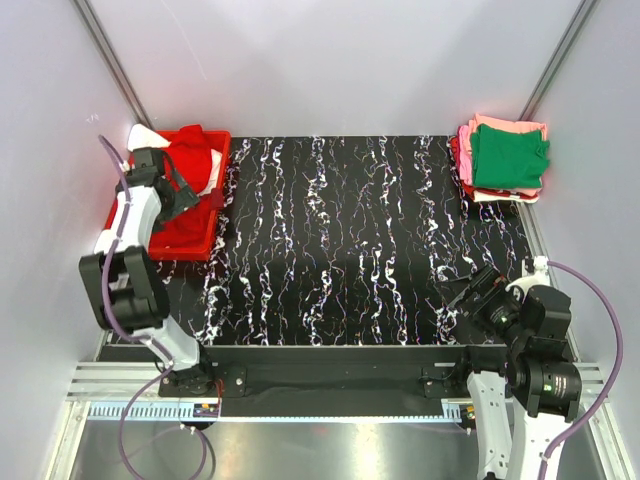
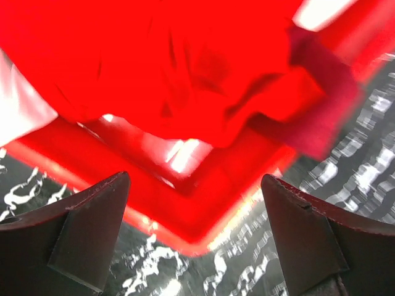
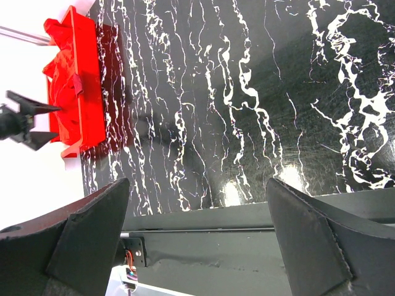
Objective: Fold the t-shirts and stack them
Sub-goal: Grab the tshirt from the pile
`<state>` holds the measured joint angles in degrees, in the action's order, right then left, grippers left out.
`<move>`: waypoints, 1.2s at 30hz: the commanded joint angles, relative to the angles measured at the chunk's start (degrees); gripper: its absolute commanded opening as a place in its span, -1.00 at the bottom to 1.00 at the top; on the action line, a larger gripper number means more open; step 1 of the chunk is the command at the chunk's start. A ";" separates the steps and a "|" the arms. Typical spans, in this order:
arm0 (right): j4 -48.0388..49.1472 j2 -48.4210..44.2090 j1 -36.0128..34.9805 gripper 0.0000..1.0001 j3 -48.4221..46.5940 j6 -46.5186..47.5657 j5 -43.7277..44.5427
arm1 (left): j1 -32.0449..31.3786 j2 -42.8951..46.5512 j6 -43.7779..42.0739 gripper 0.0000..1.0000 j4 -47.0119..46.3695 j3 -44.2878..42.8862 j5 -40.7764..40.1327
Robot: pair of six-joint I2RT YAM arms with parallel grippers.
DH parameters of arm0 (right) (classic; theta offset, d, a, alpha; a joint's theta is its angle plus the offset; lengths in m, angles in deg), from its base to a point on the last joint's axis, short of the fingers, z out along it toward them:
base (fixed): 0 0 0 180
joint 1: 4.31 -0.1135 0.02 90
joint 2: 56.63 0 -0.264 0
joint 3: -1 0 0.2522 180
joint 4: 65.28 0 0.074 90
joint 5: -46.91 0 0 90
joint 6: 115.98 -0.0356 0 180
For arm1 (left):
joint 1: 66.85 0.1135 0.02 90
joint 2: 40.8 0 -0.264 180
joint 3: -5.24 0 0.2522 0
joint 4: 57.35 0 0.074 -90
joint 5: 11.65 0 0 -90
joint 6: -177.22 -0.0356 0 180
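A bright red t-shirt (image 1: 192, 158) lies crumpled in the red bin (image 1: 190, 238) at the table's left edge, with a white t-shirt (image 1: 146, 136) at its far corner. The red t-shirt fills the top of the left wrist view (image 2: 173, 68), the white one at the left edge (image 2: 18, 108). My left gripper (image 1: 178, 198) is open and empty, above the bin's near part (image 2: 194, 216). A folded stack with a green t-shirt (image 1: 510, 158) on top of pink (image 1: 505, 126) and cream ones sits at the far right. My right gripper (image 1: 462, 300) is open and empty over the near right edge (image 3: 197, 240).
The black marbled table top (image 1: 340, 240) spans the middle. White walls enclose the back and sides. A metal rail runs along the near edge (image 1: 330, 378). In the right wrist view the bin (image 3: 83, 92) and my left gripper's fingers (image 3: 28, 123) show at the far left.
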<state>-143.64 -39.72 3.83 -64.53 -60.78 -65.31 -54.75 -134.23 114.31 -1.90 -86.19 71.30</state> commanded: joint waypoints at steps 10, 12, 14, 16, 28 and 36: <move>0.79 -0.29 -0.41 1.00 -0.70 0.53 -2.13 | 2.40 -20.73 -0.81 0.02 0.85 -17.07 -7.72; 0.79 -0.38 -0.41 0.99 -0.09 0.70 -1.87 | 3.19 -21.97 -0.73 -0.38 1.89 -18.30 -6.93; 0.79 -0.21 -0.41 0.99 0.26 1.32 -1.78 | 3.46 -22.68 -0.99 -0.82 2.08 -19.10 -6.32; 0.88 -0.03 -0.41 0.99 0.62 1.32 -1.69 | 3.63 -21.63 -0.46 -1.00 2.52 -18.93 -6.66; 2.81 2.86 -0.41 0.99 -2.72 -0.17 -1.43 | -6.11 -0.98 -1.60 -1.00 6.12 -40.78 -4.65; 2.37 8.22 -0.41 0.99 -9.57 1.32 3.93 | -18.86 2.37 -2.93 -0.57 6.56 -52.25 25.12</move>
<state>-143.08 -33.21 3.83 -70.72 -60.41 -64.28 -72.89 -131.67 111.86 2.91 -139.50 82.08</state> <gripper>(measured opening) 0.994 0.184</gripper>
